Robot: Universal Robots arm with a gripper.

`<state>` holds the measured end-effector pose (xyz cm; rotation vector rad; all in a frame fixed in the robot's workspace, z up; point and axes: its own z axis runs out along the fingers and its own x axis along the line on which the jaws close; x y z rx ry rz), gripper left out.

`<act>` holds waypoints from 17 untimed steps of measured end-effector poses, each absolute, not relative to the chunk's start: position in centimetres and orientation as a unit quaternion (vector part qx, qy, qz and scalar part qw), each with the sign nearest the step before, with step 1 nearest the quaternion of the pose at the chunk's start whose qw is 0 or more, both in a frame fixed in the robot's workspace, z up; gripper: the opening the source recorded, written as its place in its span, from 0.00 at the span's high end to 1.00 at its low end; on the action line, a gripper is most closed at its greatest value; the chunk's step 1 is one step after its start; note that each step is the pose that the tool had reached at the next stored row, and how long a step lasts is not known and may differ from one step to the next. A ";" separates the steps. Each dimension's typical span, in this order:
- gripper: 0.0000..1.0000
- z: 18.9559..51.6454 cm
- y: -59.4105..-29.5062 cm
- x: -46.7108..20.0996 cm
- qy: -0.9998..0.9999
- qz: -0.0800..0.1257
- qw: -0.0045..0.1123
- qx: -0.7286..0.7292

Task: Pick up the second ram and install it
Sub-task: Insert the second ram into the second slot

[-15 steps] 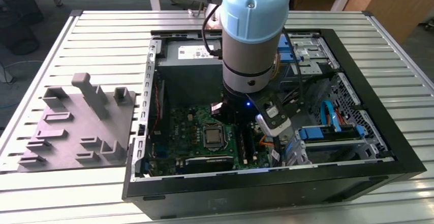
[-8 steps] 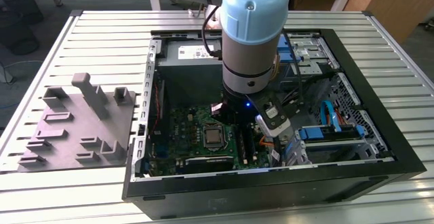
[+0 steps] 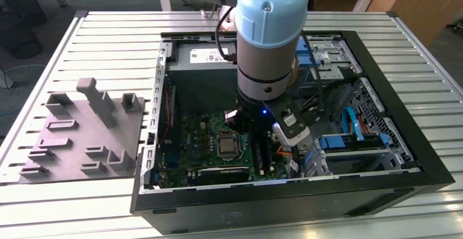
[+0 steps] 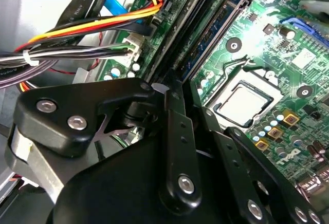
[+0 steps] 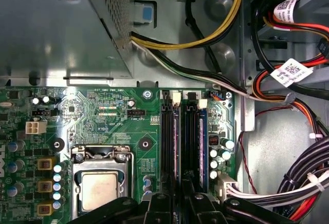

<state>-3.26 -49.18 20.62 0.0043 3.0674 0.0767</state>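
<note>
gripper: down inside the case [image 3: 402, 121], low over the motherboard [image 5: 103, 116]; seen in the exterior view [image 3: 244, 121] and in both wrist views [image 4: 172, 93] [image 5: 180, 203]
grip state: cannot tell, the tips are hidden behind the gripper's own body, and so is anything it may hold
ram: dark blue-green strip standing on edge in the slot bank [image 5: 189, 142] beside the CPU socket [image 5: 100, 188]; seen in both wrist views [image 5: 201, 142] [image 4: 208, 41]
key relation: ram lies straight ahead of the gripper; its near end is just beside or under the tip, touching or not unclear
long axis: runs along the slots, directly away from the gripper, toward the metal box [image 5: 61, 29] at the far edge of the board
neighbour strip: paler strip [image 5: 175, 142] in another slot of the same bank; my guess is the blue-green one is the second ram, not certain
seating: cannot tell if the ram is pressed fully home; its near end and latch are covered
tray: gray holder [image 3: 72, 141] on the table at the exterior view's left, well apart from the case
clutter: cable bundle [image 5: 308, 183] near the slots on the side away from the socket, not across them
exterior view: arm blocks only part of the slot bank
</note>
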 end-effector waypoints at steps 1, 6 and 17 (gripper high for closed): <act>0.79 20.8 -49.2 -3.3 0.999 0.025 0.037 0.001; 0.79 22.8 -49.2 -3.3 0.999 0.025 0.037 0.001; 0.90 25.6 -49.1 -3.3 0.999 0.025 0.037 0.001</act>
